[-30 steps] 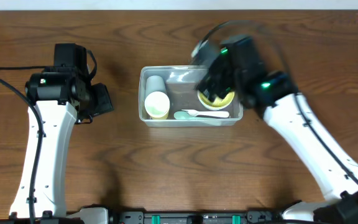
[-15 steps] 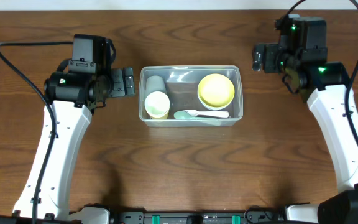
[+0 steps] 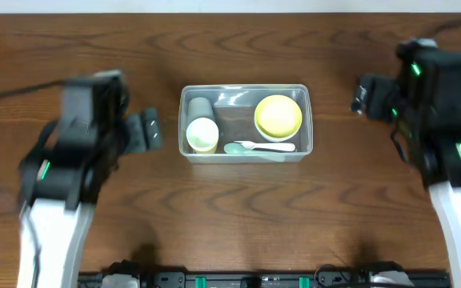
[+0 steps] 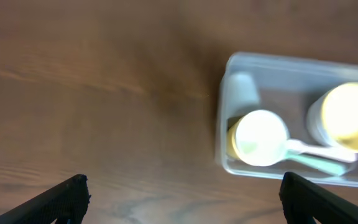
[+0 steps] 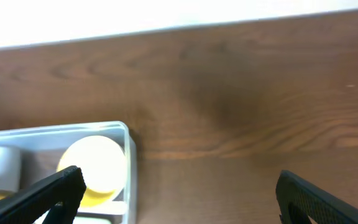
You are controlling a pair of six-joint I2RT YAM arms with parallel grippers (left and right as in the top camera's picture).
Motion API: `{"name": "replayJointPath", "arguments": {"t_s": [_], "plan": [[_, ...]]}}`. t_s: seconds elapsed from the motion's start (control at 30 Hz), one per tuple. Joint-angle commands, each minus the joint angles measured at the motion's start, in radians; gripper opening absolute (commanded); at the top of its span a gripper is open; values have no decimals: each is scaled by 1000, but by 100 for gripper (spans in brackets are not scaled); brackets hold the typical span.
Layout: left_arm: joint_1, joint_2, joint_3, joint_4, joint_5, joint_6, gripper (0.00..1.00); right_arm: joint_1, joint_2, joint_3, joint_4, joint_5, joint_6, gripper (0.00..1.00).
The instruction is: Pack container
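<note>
- Table point(image 3: 230, 208): brown wood, visible grain, smooth with a low sheen.
- Container point(image 3: 245, 87), centre of the overhead frame: clear plastic, glossy, with light glints on its walls.
- Bowl point(image 3: 278, 115): yellow, smooth, matt; material not confirmed.
- Spoon point(image 3: 262, 146): pale, smooth, looks like plastic.
- Left arm casing point(image 3: 50, 232), lower left: white, smooth; blurred.
</note>
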Motion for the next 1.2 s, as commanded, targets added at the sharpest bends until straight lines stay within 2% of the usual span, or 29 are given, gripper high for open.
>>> {"name": "replayJointPath", "arguments": {"t_s": [0.0, 0.23, 0.43, 0.87, 1.1, 1.17], "plan": [[-3, -174, -95, -16, -10, -21, 98, 39, -153, -129, -10, 78, 90, 99], [-3, -576, -323, -47, -1, -108, 98, 86, -544, -490, -13, 136, 120, 99], [-3, -739, -356, -54, -1, -119, 98, 86, -716, -658, -30, 131, 120, 99], [-3, -759, -356, -89, -1, -119, 98, 86, -721, -690, -276, 131, 120, 99], [-3, -759, -356, -89, -1, -119, 98, 86, -739, -690, -290, 130, 121, 99], [-3, -759, -356, -89, -1, -119, 98, 77, -773, -690, -290, 71, 121, 99]]}}
